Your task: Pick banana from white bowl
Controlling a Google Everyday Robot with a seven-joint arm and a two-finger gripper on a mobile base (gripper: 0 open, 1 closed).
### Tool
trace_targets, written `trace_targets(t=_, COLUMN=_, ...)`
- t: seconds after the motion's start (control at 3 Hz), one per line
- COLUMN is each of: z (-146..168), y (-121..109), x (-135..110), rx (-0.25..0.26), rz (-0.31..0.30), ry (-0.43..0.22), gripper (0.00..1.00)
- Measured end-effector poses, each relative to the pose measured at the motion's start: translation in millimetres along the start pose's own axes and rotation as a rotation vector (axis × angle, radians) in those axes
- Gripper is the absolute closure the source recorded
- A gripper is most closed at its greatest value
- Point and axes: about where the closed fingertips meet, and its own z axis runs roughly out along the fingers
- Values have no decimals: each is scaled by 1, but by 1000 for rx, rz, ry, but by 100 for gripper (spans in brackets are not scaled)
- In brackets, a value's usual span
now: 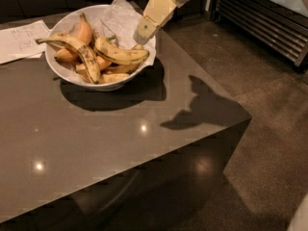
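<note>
The white bowl stands at the table's back left and holds several bananas. The banana, curved and yellow with brown patches, lies on top at the bowl's right side, its dark tip pointing right. A longer black-spotted banana lies across the left side. A smooth orange-yellow banana sits at the back. My gripper, on a cream arm coming from the upper right, hovers over the bowl's right rim, just above the banana's right end.
Crumpled white paper lies in the back of the bowl. A printed sheet lies on the dark table at the far left. The table's right edge drops to the floor; a black slatted unit stands at the back right.
</note>
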Motion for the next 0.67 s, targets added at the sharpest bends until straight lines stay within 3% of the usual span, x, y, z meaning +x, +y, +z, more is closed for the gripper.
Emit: trace_targets(t=0.67, z=11, y=2, x=-25, rx=-46, rz=13, ry=-36, gripper=0)
